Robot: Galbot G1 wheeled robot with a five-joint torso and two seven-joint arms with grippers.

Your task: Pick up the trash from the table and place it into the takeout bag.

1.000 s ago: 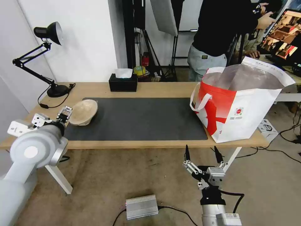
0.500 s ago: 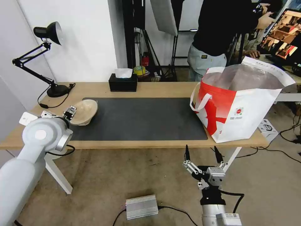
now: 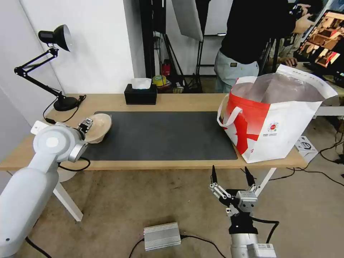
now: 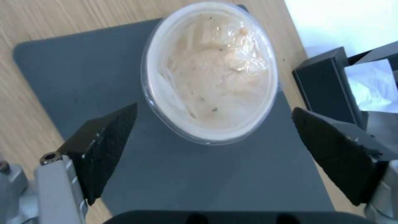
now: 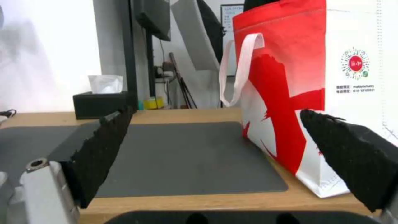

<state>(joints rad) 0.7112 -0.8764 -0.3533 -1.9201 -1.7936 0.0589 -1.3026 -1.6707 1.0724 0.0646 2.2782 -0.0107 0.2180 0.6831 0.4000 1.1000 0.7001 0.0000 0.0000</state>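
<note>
The right gripper is idling below the table's front edge, fingers spread. The left gripper is hovering, spread wide, just short of the beige pulp bowl lying on the dark grey mat's left end. The takeout bag is standing at the table's right end.

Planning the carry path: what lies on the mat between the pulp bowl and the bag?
Nothing: in the head view the mat is bare from the pulp bowl to the bag.
</note>
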